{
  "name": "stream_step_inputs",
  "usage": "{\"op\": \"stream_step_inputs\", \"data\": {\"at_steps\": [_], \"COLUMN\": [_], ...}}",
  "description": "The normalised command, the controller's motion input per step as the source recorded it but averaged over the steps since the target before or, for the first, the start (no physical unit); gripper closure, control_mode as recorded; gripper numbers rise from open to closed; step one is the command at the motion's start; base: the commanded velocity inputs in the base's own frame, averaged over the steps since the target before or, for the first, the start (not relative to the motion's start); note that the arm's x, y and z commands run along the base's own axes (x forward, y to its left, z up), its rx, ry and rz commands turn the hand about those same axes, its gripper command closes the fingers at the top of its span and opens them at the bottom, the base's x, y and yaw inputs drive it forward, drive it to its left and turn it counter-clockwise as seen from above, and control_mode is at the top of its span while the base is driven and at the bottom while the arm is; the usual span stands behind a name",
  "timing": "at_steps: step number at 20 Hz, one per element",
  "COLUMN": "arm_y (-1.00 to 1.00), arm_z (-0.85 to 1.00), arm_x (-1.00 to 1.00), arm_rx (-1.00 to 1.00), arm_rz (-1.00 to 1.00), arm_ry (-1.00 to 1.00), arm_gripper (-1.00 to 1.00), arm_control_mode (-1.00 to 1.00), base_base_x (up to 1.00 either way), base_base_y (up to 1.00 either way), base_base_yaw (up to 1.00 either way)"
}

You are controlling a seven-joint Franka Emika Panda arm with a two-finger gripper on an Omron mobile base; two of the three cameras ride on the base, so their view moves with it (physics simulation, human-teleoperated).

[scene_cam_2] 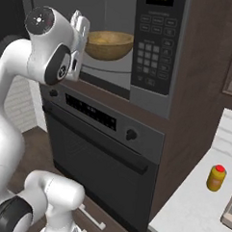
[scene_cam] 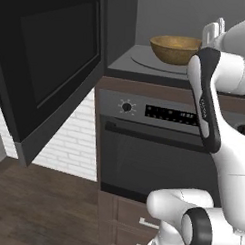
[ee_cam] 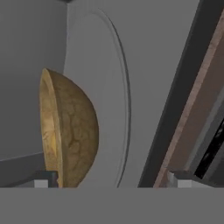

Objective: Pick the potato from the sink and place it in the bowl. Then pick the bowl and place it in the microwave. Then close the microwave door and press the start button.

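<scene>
Hovering at the mouth of the microwave (scene_cam_2: 155,52), I am holding my claw (scene_cam: 214,28) spread wide and gripping nothing. In the hand view my two dark fingertips (ee_cam: 43,178) are standing far apart at the bottom, one on each side, with the bowl's (ee_cam: 70,131) rim just above the one fingertip and not touching it as far as I can tell.

The bowl is sitting on the round turntable plate (ee_cam: 109,87) inside the grey cavity, upright, tan-brown and thick-rimmed. In the left base view it (scene_cam: 175,49) is resting just beyond my claw; in the right base view my claw (scene_cam_2: 80,24) is sitting just beside its left edge. I cannot tell whether the potato is lying inside it, since none of my views is looking down into it.

The microwave door (scene_cam: 51,67) is swinging fully out to the left, its dark window facing the room. Below the cavity the oven (scene_cam_2: 101,151) is showing its knobs and bar handle. On the pale counter (scene_cam_2: 190,213) to the right a small yellow jar (scene_cam_2: 216,177) with a red cap is standing upright.
</scene>
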Motion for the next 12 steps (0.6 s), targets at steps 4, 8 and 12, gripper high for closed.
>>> {"op": "stream_step_inputs", "data": {"at_steps": [4,8,12], "arm_y": [0.19,0.26,0.23], "arm_z": [0.02,0.00,0.00], "arm_x": [-0.59,-0.74,-0.80], "arm_rx": [0.00,0.00,0.00], "arm_rz": [0.00,0.00,0.00], "arm_ry": [-0.02,-0.07,-0.07], "arm_gripper": [-1.00,-1.00,-1.00], "arm_control_mode": [-1.00,-1.00,-1.00], "base_base_x": [0.00,0.00,0.00], "base_base_y": [0.00,0.00,0.00], "base_base_yaw": [0.00,0.00,0.00]}}
